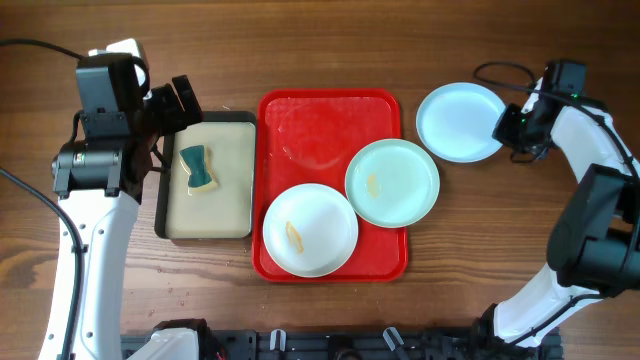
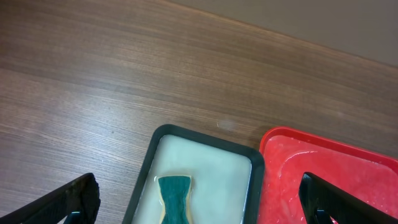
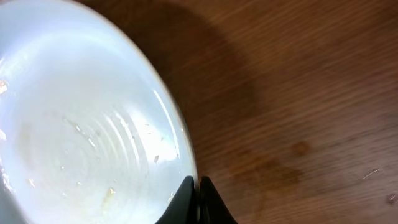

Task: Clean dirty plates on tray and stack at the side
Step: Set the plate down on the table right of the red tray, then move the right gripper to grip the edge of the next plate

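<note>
The red tray [image 1: 325, 115] holds a white plate [image 1: 310, 229] and a pale green plate [image 1: 392, 182], each with a yellowish smear. A pale blue plate [image 1: 458, 122] lies on the table right of the tray. My right gripper [image 1: 506, 126] is shut on its right rim; the right wrist view shows the fingers [image 3: 198, 190] pinching the rim of the plate [image 3: 81, 124], with small specks inside it. My left gripper [image 1: 180, 105] hangs open above the far end of the beige sponge tray, nothing between its fingers [image 2: 199, 208]. The red tray's corner [image 2: 323, 155] looks wet.
A black-rimmed beige tray [image 1: 228, 190] with a teal sponge [image 1: 200, 167] sits left of the red tray; both show in the left wrist view, the tray [image 2: 211, 158] and the sponge [image 2: 173, 196]. Bare wood table lies around them.
</note>
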Controlling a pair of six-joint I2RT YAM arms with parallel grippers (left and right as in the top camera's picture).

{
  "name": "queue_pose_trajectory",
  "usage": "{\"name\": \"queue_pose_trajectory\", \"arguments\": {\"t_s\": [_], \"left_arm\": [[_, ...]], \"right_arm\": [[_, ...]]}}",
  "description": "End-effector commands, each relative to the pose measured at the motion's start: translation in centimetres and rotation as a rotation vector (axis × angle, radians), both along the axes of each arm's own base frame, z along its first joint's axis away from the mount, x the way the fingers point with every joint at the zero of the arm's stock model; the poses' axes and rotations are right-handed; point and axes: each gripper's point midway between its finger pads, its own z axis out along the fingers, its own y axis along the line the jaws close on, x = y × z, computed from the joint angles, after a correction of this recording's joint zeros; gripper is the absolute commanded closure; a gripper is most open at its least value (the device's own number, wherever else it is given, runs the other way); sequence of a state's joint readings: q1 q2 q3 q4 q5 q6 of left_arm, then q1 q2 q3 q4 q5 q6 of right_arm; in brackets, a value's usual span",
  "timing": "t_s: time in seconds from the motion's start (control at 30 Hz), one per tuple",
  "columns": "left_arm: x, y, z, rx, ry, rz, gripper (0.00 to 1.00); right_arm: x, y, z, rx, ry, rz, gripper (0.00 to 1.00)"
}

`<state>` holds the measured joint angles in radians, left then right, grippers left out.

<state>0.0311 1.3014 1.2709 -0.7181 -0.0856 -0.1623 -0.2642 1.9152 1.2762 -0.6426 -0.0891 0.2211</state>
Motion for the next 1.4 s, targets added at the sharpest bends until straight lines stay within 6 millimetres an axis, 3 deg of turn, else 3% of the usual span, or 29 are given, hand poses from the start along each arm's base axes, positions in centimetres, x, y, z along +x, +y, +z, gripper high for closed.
{"name": "queue_pose_trajectory", "arguments": {"t_s": [0.0,0.1,0.17,0.23,0.3,0.37,0.4,0.5,0.67,0.77,0.9,1.07,1.2,1.27,1.37], "left_arm": [[-0.1,0.5,0.6,0.003,-0.016,0.023,0.00],[-0.1,0.5,0.6,0.003,-0.016,0.023,0.00],[-0.1,0.5,0.6,0.002,-0.016,0.022,0.00],[-0.1,0.5,0.6,0.003,-0.016,0.023,0.00],[-0.1,0.5,0.6,0.003,-0.016,0.023,0.00],[-0.1,0.5,0.6,0.003,-0.016,0.023,0.00],[-0.1,0.5,0.6,0.003,-0.016,0.023,0.00],[-0.1,0.5,0.6,0.003,-0.016,0.023,0.00],[-0.1,0.5,0.6,0.003,-0.016,0.023,0.00],[-0.1,0.5,0.6,0.003,-0.016,0.023,0.00],[-0.1,0.5,0.6,0.003,-0.016,0.023,0.00],[-0.1,0.5,0.6,0.003,-0.016,0.023,0.00],[-0.1,0.5,0.6,0.003,-0.016,0.023,0.00],[-0.1,0.5,0.6,0.003,-0.016,0.023,0.00],[-0.1,0.5,0.6,0.003,-0.016,0.023,0.00]], "right_arm": [[-0.5,2.5,-2.1,-0.016,0.030,0.097,0.91],[0.2,3.5,-1.7,-0.032,0.013,0.173,0.78],[0.7,5.0,0.3,0.050,0.004,0.210,0.63],[0.4,6.8,3.2,0.134,0.003,0.307,0.56],[-0.7,7.4,5.0,0.168,0.030,0.323,0.54],[-3.5,8.4,5.4,0.202,0.133,0.328,0.54],[-5.1,9.4,4.7,0.220,0.198,0.343,0.54],[-7.3,12.0,2.6,0.218,0.273,0.413,0.55],[-8.4,15.2,-0.4,0.173,0.274,0.532,0.59],[-8.6,15.0,-0.6,0.136,0.285,0.538,0.78],[-7.5,15.1,-0.6,0.137,0.243,0.508,0.96],[-4.7,17.2,0.1,0.254,0.136,0.364,0.96],[-3.5,20.9,0.7,0.315,0.074,0.376,0.96],[-2.5,23.4,0.9,0.278,0.013,0.410,0.96],[-1.5,24.3,0.8,0.153,-0.041,0.392,0.96]]}}
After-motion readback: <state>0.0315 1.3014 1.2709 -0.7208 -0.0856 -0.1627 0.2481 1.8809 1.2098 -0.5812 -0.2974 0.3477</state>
